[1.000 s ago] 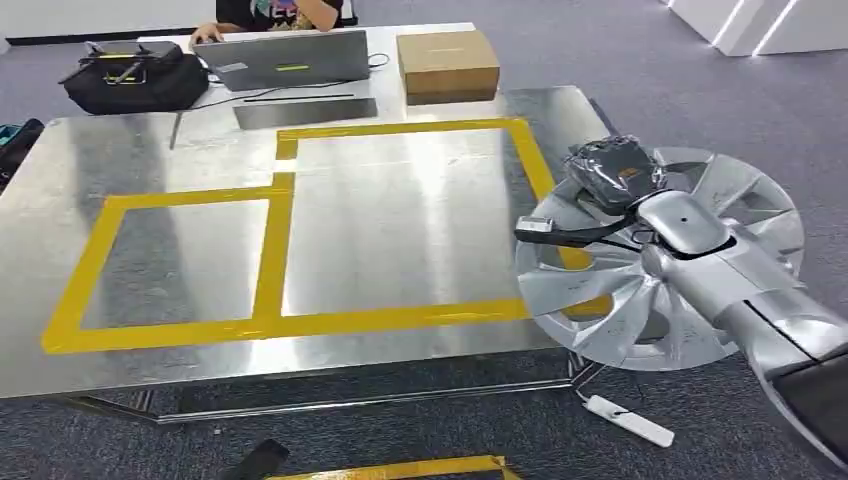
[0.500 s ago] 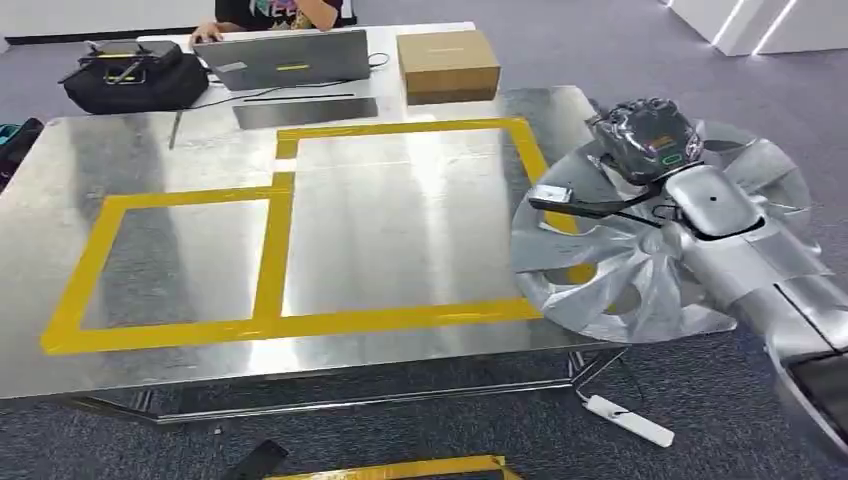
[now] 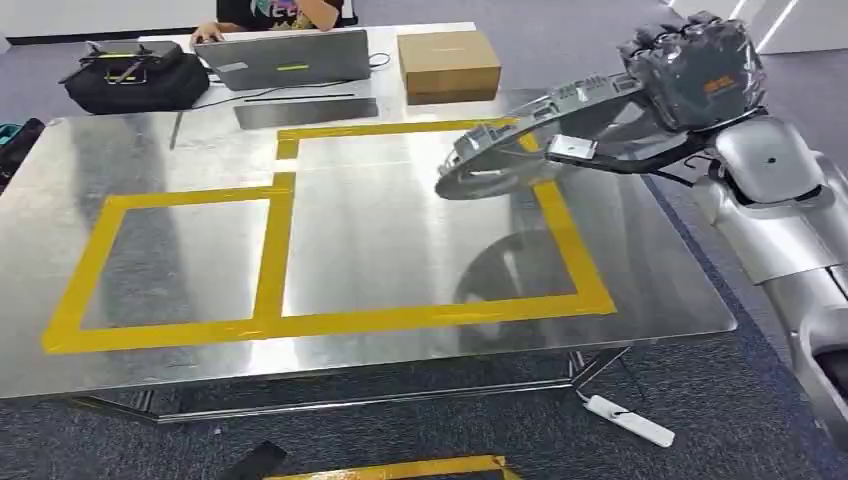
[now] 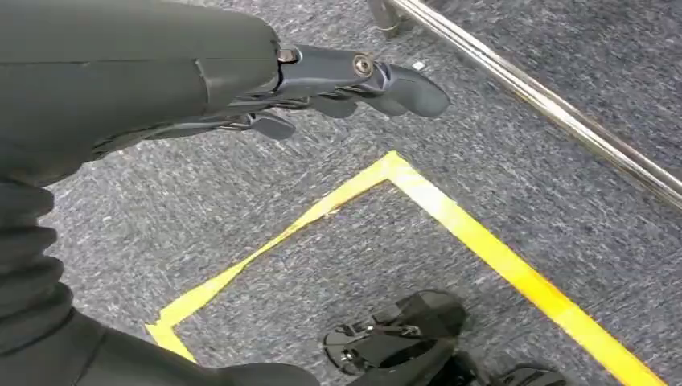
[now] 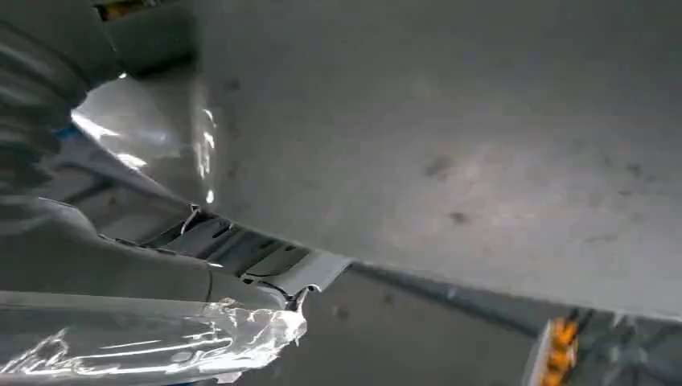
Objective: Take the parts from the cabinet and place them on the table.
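My right hand, wrapped in clear plastic, grips a silver wheel cover by its rim. The cover is held nearly edge-on in the air above the right part of the steel table, over the far right corner of the yellow-taped rectangle. Its dark reflection lies on the table below. In the right wrist view the cover's grey surface spreads close before the camera. My left hand hangs beside my body over the carpet, fingers loosely extended, holding nothing.
Yellow tape marks two boxes on the table. Beyond it lie a laptop, a cardboard box and a black bag; a person sits behind them. A white power strip lies on the carpet under the table's right corner.
My right arm has swung up and to the right, carrying the wheel cover from beside the table's right edge to above the table and tipping it from face-on to nearly edge-on.
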`<state>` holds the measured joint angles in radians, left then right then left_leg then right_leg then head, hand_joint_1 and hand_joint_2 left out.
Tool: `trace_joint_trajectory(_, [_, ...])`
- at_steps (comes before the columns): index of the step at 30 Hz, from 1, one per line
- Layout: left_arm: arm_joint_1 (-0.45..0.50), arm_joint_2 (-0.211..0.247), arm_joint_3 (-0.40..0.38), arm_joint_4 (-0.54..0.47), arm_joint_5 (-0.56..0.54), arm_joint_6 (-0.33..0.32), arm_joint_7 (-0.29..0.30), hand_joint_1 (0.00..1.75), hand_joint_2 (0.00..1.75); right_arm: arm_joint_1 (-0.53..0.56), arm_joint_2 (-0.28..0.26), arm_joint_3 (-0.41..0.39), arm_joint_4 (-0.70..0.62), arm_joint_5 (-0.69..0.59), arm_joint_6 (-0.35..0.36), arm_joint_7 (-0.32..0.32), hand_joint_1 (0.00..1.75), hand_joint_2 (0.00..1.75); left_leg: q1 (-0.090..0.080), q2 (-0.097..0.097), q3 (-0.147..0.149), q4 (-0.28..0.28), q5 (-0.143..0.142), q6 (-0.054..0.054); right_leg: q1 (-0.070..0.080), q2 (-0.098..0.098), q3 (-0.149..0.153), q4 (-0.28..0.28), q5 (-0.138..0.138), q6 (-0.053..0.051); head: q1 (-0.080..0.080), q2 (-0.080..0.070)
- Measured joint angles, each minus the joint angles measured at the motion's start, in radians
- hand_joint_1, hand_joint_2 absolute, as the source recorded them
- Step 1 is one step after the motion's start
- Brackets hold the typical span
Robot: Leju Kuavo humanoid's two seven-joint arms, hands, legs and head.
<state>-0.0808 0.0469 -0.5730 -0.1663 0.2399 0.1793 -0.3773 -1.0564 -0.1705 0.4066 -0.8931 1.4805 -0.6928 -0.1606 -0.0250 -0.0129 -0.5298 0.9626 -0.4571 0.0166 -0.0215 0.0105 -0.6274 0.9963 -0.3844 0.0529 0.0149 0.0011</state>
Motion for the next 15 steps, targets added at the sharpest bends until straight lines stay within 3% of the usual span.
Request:
trace_joint_trajectory(6, [-0.001, 0.000, 0.003, 0.000, -0.003, -0.001, 0.000, 0.00, 1.75, 0.016, -0.002, -0.021, -0.115, 0.030, 0.000, -0.003, 1.75, 1.75, 0.000, 0.000, 0.000, 0.000, 0.000, 0.000, 0.000, 0.000, 0.000, 0.000, 0.000, 0.000, 0.000, 0.000])
trace_joint_trajectory(15, [-0.001, 0.000, 0.007, 0.000, -0.009, -0.007, 0.000, 0.00, 1.75, 0.043, -0.002, 0.008, -0.146, 0.024, 0.001, -0.050, 1.75, 1.75, 0.000, 0.000, 0.000, 0.000, 0.000, 0.000, 0.000, 0.000, 0.001, 0.000, 0.000, 0.000, 0.000, 0.000])
